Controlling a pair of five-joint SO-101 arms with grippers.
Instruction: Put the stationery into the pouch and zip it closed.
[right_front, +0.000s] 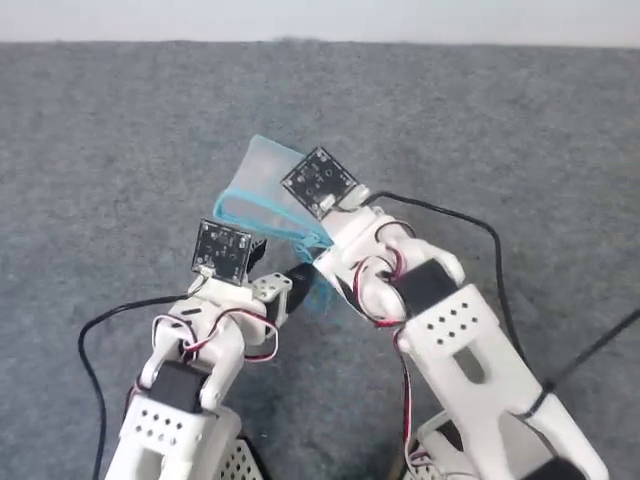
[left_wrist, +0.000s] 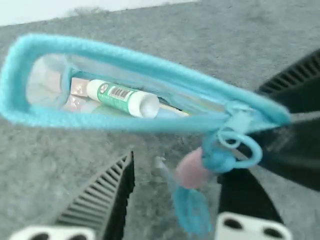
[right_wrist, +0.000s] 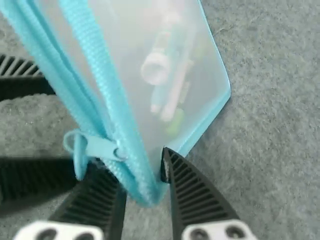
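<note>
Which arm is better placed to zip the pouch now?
Left. The left gripper, open, sits at the zipper pull, while the right gripper clamps the pouch at its end, steadying it.

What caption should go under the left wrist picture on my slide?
Wide-open blue pouch with a white-and-green tube inside, its zipper pull dangling at one end.
</note>
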